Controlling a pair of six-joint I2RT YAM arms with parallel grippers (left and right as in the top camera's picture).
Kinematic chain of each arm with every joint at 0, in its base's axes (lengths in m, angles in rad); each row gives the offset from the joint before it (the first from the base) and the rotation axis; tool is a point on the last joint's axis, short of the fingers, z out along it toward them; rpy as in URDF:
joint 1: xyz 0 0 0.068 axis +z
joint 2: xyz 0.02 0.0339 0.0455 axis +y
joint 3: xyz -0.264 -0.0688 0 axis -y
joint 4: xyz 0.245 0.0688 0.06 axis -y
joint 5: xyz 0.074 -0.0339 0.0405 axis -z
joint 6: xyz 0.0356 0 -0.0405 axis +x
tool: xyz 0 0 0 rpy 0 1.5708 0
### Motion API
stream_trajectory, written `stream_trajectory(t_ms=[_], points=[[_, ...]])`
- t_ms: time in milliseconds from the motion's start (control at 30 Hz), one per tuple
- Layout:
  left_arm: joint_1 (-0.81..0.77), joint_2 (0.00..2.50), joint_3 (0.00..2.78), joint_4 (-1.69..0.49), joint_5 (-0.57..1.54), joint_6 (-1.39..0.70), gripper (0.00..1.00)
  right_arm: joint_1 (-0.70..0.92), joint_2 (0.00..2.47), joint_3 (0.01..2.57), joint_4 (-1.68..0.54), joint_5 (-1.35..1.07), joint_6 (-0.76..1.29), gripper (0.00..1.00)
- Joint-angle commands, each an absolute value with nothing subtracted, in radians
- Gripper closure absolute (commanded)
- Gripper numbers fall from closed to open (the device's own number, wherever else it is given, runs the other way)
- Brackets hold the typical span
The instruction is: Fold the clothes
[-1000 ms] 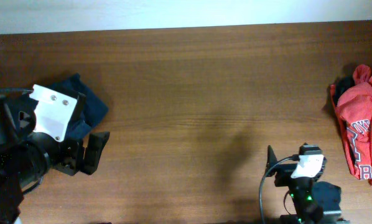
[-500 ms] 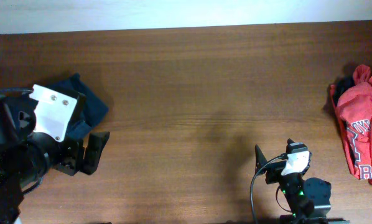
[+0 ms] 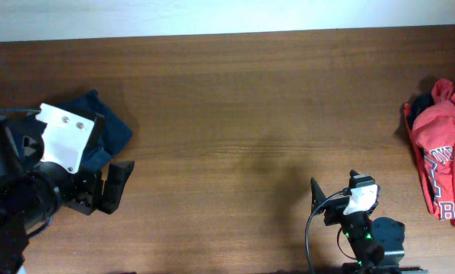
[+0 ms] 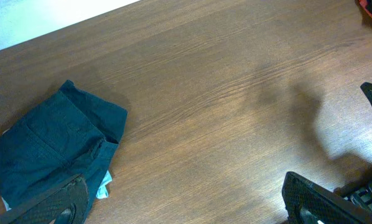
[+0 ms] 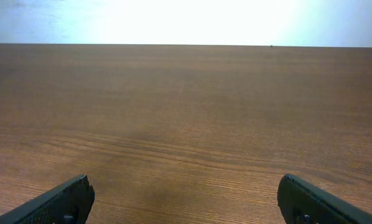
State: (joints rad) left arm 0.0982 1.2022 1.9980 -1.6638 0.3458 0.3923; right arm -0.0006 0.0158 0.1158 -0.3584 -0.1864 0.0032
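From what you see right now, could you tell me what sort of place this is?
Likely a robot test bench: a plain wooden table by a pale wall, folded navy shorts at one end, a crumpled red garment at the other.

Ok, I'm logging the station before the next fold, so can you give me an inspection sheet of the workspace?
Surface: brown wooden table.
Job's things: navy shorts in a compact fold at left, a pale garment peeking out beneath; crumpled red garment at the right edge.
Clutter: nothing seen.
Grippers: left gripper and right gripper both open, holding nothing.
Cables: black cable looped near the right gripper.
Surroundings: pale wall along the far edge.
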Motion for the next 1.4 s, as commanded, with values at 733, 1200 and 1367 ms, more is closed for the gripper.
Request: stream_trajectory(t_ms=[733, 1200, 1367], points=[[0.092, 0.648, 0.853, -0.628, 0.405, 0.397, 0.01, -0.007, 0.006, 0.107, -0.354, -0.199, 0.007, 0.01], [0.0, 0.11, 0.223, -0.37, 0.405, 0.397, 0.01, -0.007, 0.006, 0.107, -0.354, -0.199, 0.007, 0.01], [0.0, 0.014, 0.142, -0.371, 0.423, 0.39, 0.01, -0.007, 0.006, 0.107, -0.354, -0.199, 0.007, 0.01]])
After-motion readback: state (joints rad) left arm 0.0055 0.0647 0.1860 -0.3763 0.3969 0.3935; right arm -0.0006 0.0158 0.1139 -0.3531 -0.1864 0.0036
